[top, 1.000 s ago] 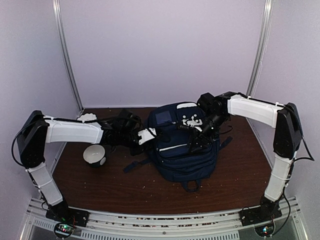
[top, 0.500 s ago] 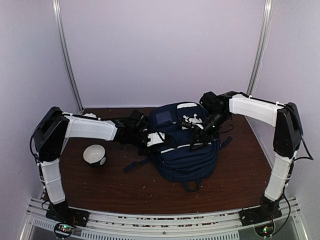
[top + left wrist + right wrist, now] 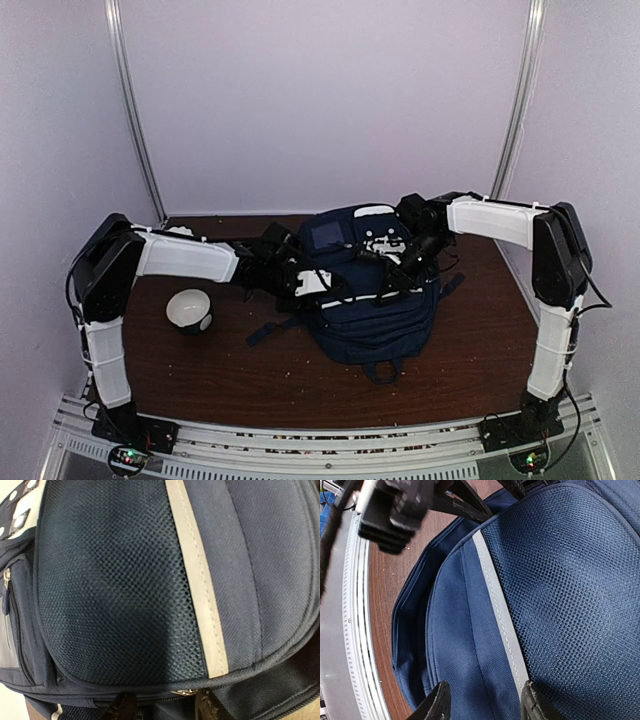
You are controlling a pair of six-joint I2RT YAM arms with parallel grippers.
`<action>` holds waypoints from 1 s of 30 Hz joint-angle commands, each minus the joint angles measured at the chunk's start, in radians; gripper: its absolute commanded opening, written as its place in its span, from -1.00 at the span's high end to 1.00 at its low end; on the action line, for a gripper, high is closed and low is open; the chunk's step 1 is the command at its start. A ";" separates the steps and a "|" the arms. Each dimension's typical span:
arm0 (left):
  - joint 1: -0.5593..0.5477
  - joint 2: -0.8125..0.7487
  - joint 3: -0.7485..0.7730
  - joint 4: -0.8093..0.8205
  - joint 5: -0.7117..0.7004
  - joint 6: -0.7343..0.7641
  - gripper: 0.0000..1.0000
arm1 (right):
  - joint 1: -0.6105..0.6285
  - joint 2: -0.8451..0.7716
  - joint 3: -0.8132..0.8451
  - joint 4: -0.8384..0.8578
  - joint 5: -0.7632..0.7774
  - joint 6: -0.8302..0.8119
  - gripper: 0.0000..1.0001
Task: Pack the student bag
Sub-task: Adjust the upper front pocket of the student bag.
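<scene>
The student bag (image 3: pixel 372 305) lies flat in the middle of the table, navy with white stripes. It fills the left wrist view (image 3: pixel 125 580) and the right wrist view (image 3: pixel 560 590). My left gripper (image 3: pixel 333 288) is at the bag's left edge. In its own view it (image 3: pixel 167 709) is open, its fingertips (image 3: pixel 125 707) straddling the zip seam with a metal zip pull (image 3: pixel 181 692) between them. My right gripper (image 3: pixel 388 283) is over the bag's front pocket. In its own view it (image 3: pixel 482 705) is open and empty just above the fabric beside a white stripe (image 3: pixel 500 605).
A white bowl (image 3: pixel 189 310) lies on the brown table (image 3: pixel 200 370) left of the bag, below my left arm. A small white object (image 3: pixel 175 236) sits at the back left corner. The left gripper's black body (image 3: pixel 395 505) shows at the top of the right wrist view.
My left arm has shifted slightly right, its gripper still at the bag's left edge. My right gripper has dipped slightly over the bag. The bowl has not moved.
</scene>
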 commanded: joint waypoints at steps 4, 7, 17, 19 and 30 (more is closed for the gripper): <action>-0.033 0.103 0.085 0.029 -0.141 0.007 0.16 | -0.006 0.033 0.010 0.012 0.015 0.027 0.04; -0.030 0.076 0.080 0.008 -0.100 -0.026 0.19 | -0.006 0.032 0.012 0.013 0.016 0.033 0.05; -0.044 -0.078 0.066 -0.270 0.187 -0.161 0.62 | -0.012 0.035 0.019 0.012 0.023 0.042 0.05; -0.047 -0.112 0.031 -0.266 0.223 -0.196 0.68 | -0.012 0.038 0.021 0.009 0.023 0.042 0.06; 0.002 -0.202 -0.117 -0.009 0.060 -0.238 0.29 | -0.012 0.052 0.028 0.002 -0.003 0.047 0.06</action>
